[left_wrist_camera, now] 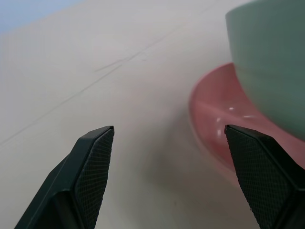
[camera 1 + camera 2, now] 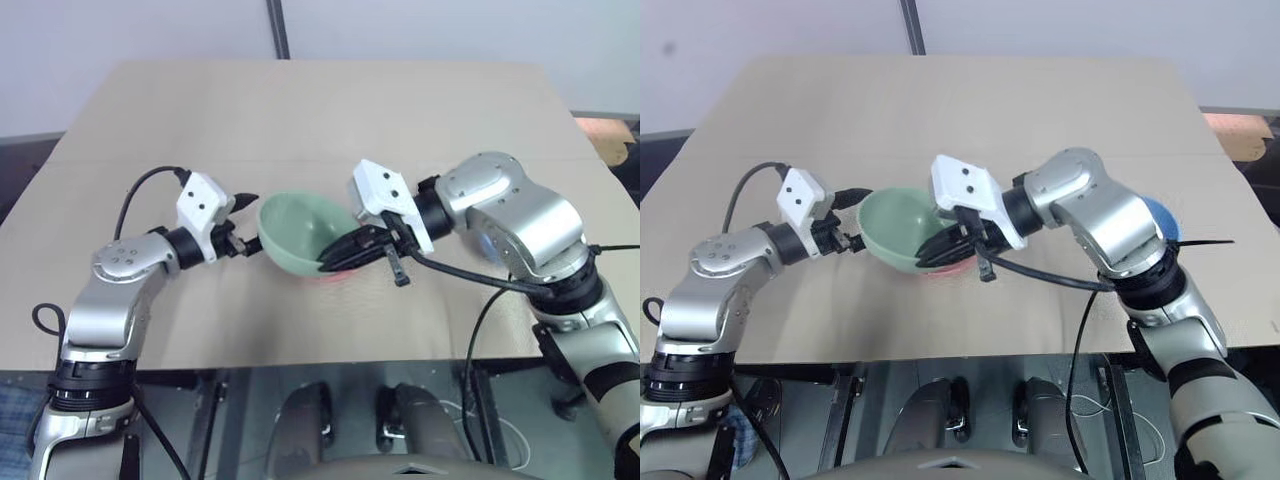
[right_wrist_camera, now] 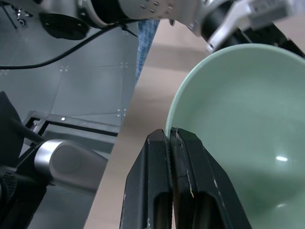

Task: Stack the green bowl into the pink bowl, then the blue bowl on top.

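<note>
Tilting green bowl (image 2: pixel 300 232) over pink bowl (image 1: pixel 214 114)

Head stereo pair looks forward and down over the desk (image 2: pixel 330 110), both eyes sharing the green bowl (image 2: pixel 300 228). Left wrist camera sits low, close along its fingers (image 1: pixel 93 167), facing the pink bowl (image 1: pixel 214 109). Right wrist camera hugs the green bowl's rim.

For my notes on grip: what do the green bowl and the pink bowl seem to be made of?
Green bowl: probably smooth plastic or melamine, slightly glossy; a small light glint shows inside. Pink bowl: likely the same, with small shiny highlights on its surface. Ceramic cannot be excluded.
</note>
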You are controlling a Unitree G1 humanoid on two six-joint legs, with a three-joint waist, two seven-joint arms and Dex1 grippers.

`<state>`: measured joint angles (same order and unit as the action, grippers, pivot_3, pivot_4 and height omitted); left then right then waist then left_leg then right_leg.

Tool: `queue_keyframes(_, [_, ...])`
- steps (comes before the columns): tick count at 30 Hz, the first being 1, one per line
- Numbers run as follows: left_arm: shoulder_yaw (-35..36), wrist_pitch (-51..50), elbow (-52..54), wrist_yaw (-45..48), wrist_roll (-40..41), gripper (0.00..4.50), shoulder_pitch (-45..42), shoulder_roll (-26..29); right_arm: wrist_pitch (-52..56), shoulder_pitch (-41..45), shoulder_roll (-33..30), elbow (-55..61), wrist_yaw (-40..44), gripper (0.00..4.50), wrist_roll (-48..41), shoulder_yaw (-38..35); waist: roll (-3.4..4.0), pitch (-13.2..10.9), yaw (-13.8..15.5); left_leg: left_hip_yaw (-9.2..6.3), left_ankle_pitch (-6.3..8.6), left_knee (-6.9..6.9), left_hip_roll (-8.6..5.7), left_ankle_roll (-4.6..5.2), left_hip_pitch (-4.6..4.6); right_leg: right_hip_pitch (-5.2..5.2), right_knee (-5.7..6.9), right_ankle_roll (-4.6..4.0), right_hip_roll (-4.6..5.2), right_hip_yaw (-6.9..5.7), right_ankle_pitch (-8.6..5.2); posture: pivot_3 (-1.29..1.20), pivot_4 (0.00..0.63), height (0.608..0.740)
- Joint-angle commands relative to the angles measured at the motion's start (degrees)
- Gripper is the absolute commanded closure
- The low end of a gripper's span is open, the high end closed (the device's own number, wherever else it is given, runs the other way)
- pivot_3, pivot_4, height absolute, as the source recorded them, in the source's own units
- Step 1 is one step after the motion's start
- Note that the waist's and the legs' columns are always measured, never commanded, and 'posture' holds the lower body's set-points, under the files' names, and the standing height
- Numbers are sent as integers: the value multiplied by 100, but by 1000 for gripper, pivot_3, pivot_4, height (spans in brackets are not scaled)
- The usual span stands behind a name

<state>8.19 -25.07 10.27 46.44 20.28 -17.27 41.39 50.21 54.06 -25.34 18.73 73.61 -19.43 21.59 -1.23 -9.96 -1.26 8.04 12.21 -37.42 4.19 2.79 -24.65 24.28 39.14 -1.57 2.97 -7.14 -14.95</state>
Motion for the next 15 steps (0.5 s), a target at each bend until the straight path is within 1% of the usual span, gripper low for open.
queue_keyframes(1, [25, 145, 17, 78, -7, 563, -139, 75, -87, 29, -6, 189, -266, 4365, -69, -7, 0, 0, 6, 0, 0, 0, 0, 0, 0, 0, 2, 0, 0, 0, 0, 0, 150, 740])
queue_keyframes(8, [48, 179, 123, 205, 97, 563, -109, 37, -552, 163, 8, -167, -701, 4365, 309, 274, 0, 0, 47, 2, -1, -2, -2, -1, -2, 0, 2, 0, 2, 0, 0, 0, 150, 740])
queue_keyframes(12, [165, 20, 433, 680, 520, 563, 87, 165, -704, 198, 30, -292, -738, 4365, 381, 367, 0, 0, 43, 2, -1, -2, -2, -1, -2, 0, 1, 0, 2, 0, 0, 0, 150, 740])
queue_keyframes(15, [281, -161, 637, 1141, 888, 563, 283, 409, -805, 177, 44, -343, -747, 4365, 430, 448, 0, 0, 40, 2, -1, -2, -1, -1, -2, 1, 0, 0, 2, 0, -1, 0, 150, 740])
